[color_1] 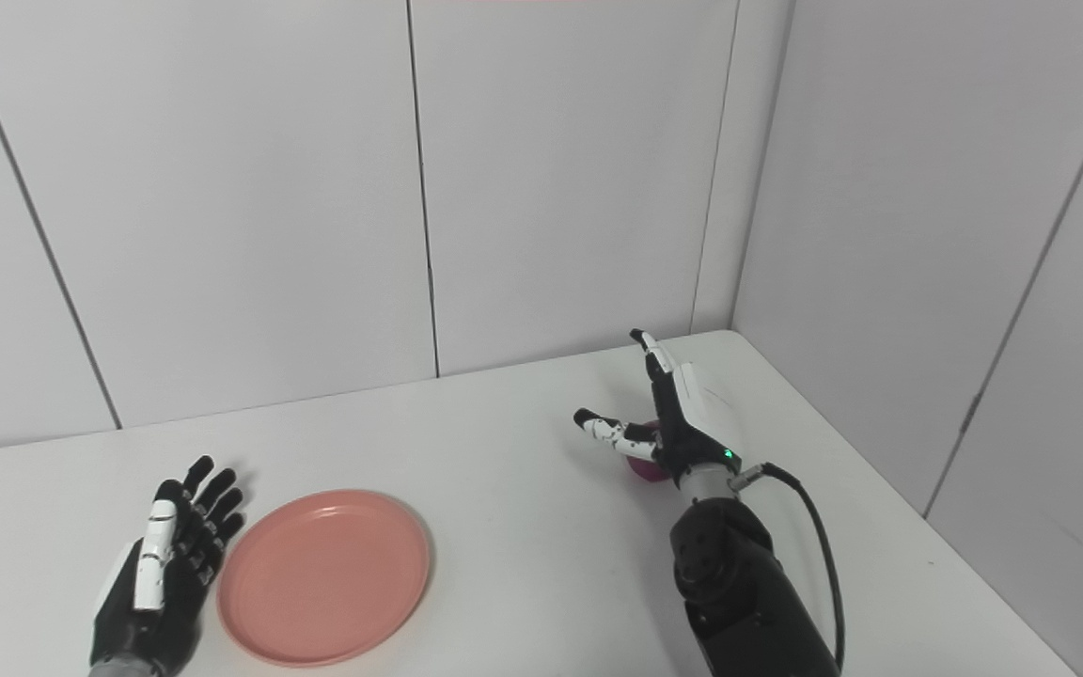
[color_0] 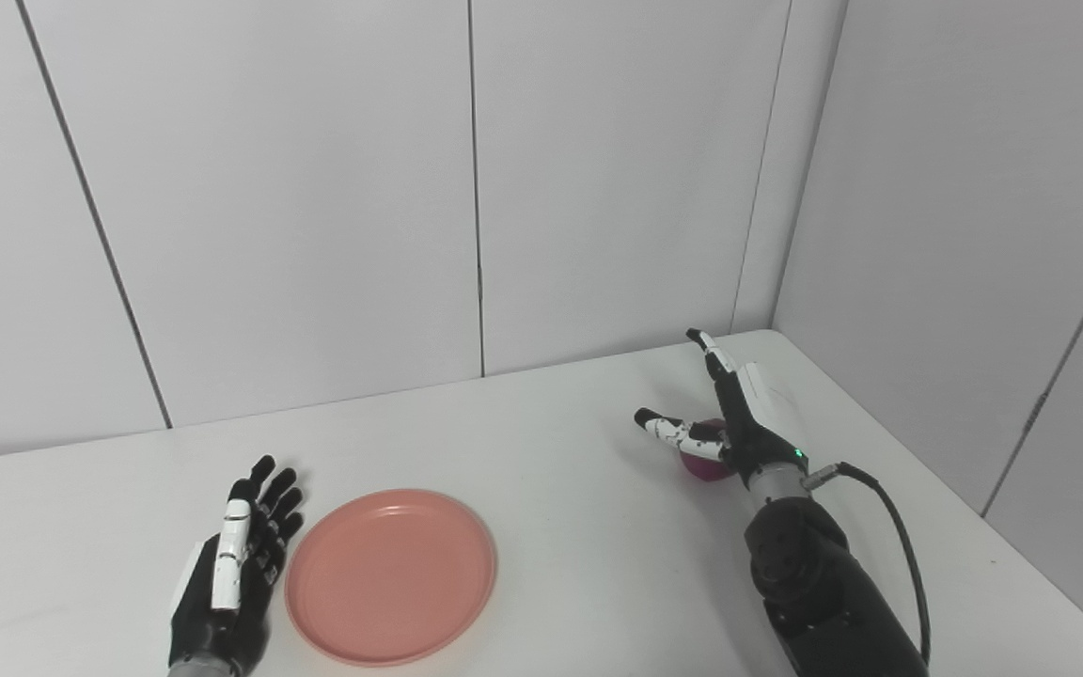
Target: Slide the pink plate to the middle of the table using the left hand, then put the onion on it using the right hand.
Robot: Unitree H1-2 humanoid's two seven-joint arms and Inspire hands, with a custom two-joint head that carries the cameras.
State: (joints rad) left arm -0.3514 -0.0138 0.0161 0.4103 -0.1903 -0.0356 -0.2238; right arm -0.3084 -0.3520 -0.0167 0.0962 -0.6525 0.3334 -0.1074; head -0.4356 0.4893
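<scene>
Lower left, the left hand (color_0: 236, 555) lies spread beside a pink plate (color_0: 391, 575); centre right, the right hand (color_0: 725, 423) hovers spread over the onion (color_0: 703, 463).

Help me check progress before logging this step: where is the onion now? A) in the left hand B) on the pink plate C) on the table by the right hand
C: the onion sits on the table under the open right hand, away from the empty plate.

Pink plate (color_0: 391, 575): smooth plastic look, slight sheen. Bench (color_0: 551, 489): white, matt, smooth. Left hand (color_0: 231, 574), right hand (color_0: 725, 418): black and white hard plastic shells, semi-gloss. Onion (color_0: 703, 463): purple, glossy skin.
</scene>
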